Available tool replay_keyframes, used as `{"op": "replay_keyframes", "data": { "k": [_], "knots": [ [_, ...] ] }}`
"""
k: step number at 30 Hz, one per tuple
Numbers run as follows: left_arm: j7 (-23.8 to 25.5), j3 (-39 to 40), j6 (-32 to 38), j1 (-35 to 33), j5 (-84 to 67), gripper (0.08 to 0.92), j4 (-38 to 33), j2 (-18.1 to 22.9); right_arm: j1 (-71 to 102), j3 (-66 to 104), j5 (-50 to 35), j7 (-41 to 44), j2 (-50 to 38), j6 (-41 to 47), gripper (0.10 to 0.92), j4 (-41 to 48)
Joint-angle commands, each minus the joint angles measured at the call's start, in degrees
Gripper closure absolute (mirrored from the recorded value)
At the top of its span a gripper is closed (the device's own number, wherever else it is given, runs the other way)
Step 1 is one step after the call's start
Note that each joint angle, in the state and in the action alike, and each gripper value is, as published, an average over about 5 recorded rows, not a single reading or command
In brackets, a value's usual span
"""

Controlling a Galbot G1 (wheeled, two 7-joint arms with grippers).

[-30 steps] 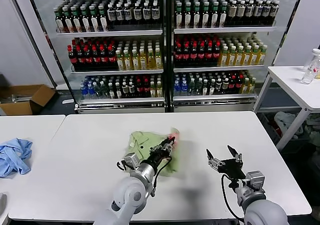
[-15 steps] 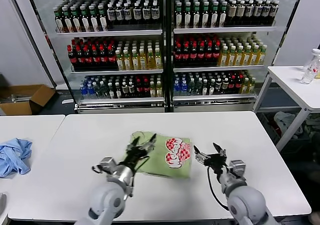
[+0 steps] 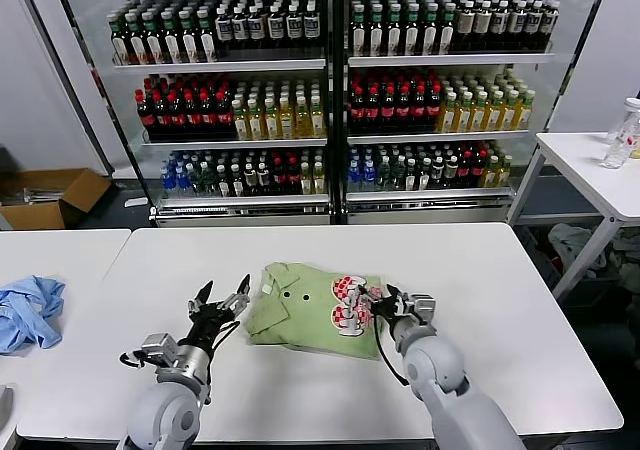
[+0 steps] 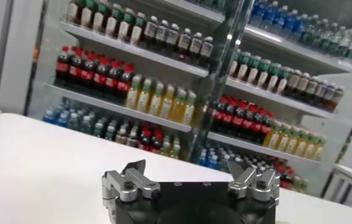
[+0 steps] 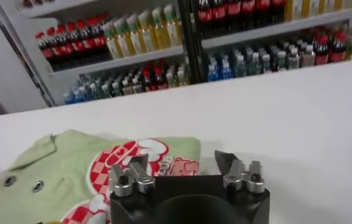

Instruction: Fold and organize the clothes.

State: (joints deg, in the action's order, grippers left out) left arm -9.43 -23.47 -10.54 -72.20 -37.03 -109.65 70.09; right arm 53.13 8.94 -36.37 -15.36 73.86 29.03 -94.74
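Observation:
A light-green collared shirt (image 3: 300, 315) lies folded on the white table (image 3: 480, 270), with its collar and small buttons toward my left and its red-and-white checkered print (image 3: 350, 307) toward my right. My left gripper (image 3: 225, 290) hovers open just left of the collar, apart from the fabric. In the left wrist view the left gripper (image 4: 191, 172) holds nothing between its fingers. My right gripper (image 3: 388, 299) is at the shirt's right edge beside the print. In the right wrist view the right gripper (image 5: 182, 163) is open, with the shirt (image 5: 72, 164) and its print edge lying just beyond it.
A crumpled blue cloth (image 3: 28, 312) lies on the neighbouring table at the far left. Glass-door fridges full of bottles (image 3: 330, 90) stand behind the table. A cardboard box (image 3: 45, 197) is on the floor at the left, and a side table (image 3: 590, 170) with bottles at the right.
My left gripper has opened, let go of the shirt and drawn back to the left. The shirt now lies folded flat with the print up. My right gripper has moved left to its edge.

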Motion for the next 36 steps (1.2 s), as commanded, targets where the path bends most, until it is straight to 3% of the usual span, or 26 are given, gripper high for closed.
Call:
{"op": "replay_keyframes", "data": {
  "k": [1,18,21,25,30,36],
  "knots": [
    [0.28,-3.02,3.17,-3.48,2.21,0.177,0.59,-1.35,-8.36,-4.09,-1.86,-1.44,3.32,0.37,0.354,12.53],
    [0.6,-1.58,3.6,-1.96,2.19,0.177,2.2,-1.98,-19.35,-6.78,9.31,6.26,1.46,-3.45,0.857,22.56],
    [0.65,-1.1,3.83,-1.6,2.6,0.177,2.59,-1.87,-17.85,-6.77,14.48,8.37,1.11,-5.64,0.896,21.39],
    [0.73,-0.68,4.36,-1.63,4.01,0.177,2.37,-1.64,-11.97,-5.5,20.35,8.94,-1.12,-13.79,0.885,15.09],
    [0.78,-0.57,5.07,-2.51,6.71,0.177,1.11,-1.65,-1.2,-1.88,26.79,6.14,-5.48,-29.73,0.763,4.15],
    [0.84,-0.64,5.9,-4.76,10.85,0.177,-1.19,-2.01,14.32,5.74,26.21,5.52,-8.85,-31.11,0.59,-10.4]
  ]
}}
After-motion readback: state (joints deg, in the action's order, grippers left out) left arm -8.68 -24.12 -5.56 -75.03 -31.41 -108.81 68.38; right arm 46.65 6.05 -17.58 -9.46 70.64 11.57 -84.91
